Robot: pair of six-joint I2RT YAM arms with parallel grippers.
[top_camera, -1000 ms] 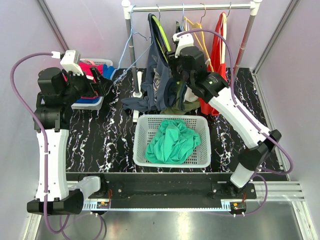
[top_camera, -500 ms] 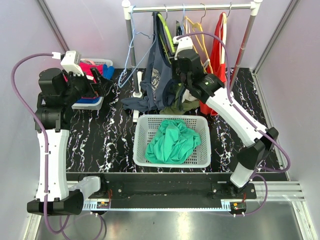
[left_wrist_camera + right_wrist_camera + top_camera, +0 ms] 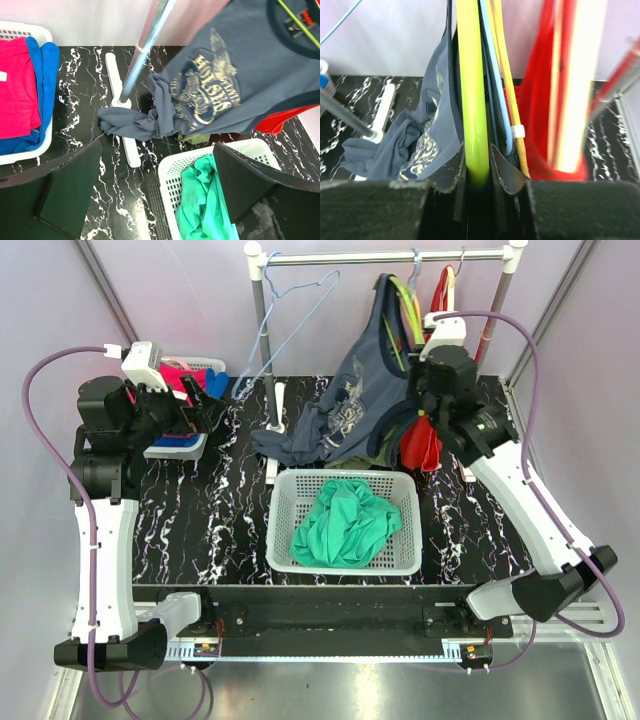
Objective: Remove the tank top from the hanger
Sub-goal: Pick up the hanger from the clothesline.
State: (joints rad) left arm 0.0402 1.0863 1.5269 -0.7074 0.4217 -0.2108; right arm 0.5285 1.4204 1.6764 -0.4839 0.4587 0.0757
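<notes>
Right wrist: my right claw (image 3: 477,169) pinches the green hanger (image 3: 471,90), left claw (image 3: 157,187) gapes; I'd hold steady, peeling the tank top (image 3: 240,65) off.

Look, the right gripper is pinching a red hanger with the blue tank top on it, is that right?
Not quite. The hanger in the right gripper is yellow-green, not red, as the right wrist view shows. The blue tank top does hang on it.
</notes>
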